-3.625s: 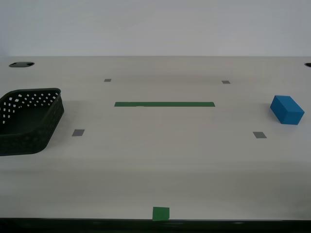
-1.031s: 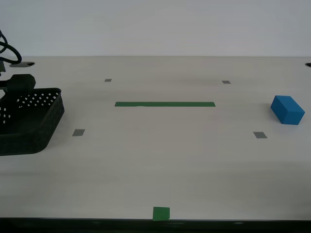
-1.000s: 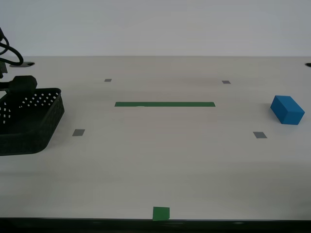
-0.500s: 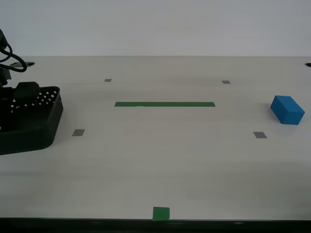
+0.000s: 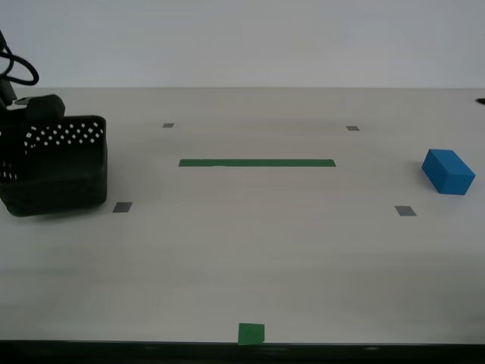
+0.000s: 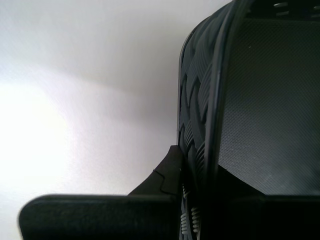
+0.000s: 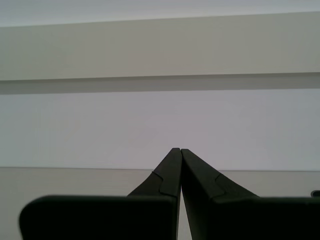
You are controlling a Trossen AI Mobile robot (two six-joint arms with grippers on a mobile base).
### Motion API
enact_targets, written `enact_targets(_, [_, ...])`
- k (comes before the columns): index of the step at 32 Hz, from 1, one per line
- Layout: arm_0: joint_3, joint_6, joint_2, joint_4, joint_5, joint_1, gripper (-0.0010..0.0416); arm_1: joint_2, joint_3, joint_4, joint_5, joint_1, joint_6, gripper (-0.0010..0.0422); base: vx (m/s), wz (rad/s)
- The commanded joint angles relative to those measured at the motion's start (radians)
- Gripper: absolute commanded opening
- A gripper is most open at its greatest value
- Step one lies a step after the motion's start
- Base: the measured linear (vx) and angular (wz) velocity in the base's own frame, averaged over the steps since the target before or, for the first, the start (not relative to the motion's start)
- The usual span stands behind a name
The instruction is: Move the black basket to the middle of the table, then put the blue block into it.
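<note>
My second gripper (image 6: 192, 200) is clamped on the wall of the black perforated plastic basket (image 5: 64, 163), which sits tilted at the exterior view's far left on the pale off-white table (image 5: 250, 250). The small bright-blue block (image 5: 448, 171) rests far right, well apart. My first gripper (image 7: 180, 170) has its jaws pressed together, empty

The pale off-white table (image 5: 250, 258) carries a green tape strip (image 5: 256, 162) across its middle, a green square (image 5: 251, 334) at its near edge and small grey squares (image 5: 122, 207) scattered around. The blue block (image 5: 448, 172) sits on it at the exterior view's right, near a grey square. The black basket (image 5: 57, 167) stands tilted at the exterior view's left
</note>
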Motion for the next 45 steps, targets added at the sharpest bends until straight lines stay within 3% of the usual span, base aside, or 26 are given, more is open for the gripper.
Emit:
enact_targets(1, [0.001,0.002,0.000,0.003,0.000,0.000,0.0001,-0.040,0.042,-0.062,0.006,-0.012,-0.002,-0.0002,0.000,0.000])
enact_targets(4, [0.000,0.002,0.000,0.003,0.000,0.000,0.0001,-0.067,0.105,-0.133,0.011,-0.034,-0.006,-0.0002,0.000,0.000])
enact_targets(7, [0.001,0.002,0.000,0.003,0.000,0.000,0.0001,-0.068,0.171,-0.178,0.042,-0.072,-0.007,-0.0002,0.000,0.000])
enact_targets(9, [0.001,0.002,0.000,0.003,0.000,0.000,0.0001,-0.066,0.210,-0.177,0.059,-0.116,-0.041,-0.0002,0.000,0.000])
enact_targets(23, [0.000,0.005,0.000,0.003,0.000,0.001,0.0001,-0.013,0.370,-0.159,0.058,-0.385,-0.163,-0.0001,0.000,0.000])
enact_targets(34, [0.001,0.012,0.000,0.002,0.000,0.002,0.0000,0.348,0.716,-0.181,0.073,-0.587,-0.192,-0.0001,0.000,0.000])
enact_targets(37, [0.001,0.012,0.000,-0.008,0.000,0.002,0.0000,0.420,0.802,-0.187,0.090,-0.626,-0.205,-0.0001,0.000,0.000])
enact_targets(45, [0.000,0.012,0.000,-0.012,0.000,0.002,0.0001,0.580,0.973,-0.254,0.091,-0.723,-0.215,-0.0001,0.000,0.000])
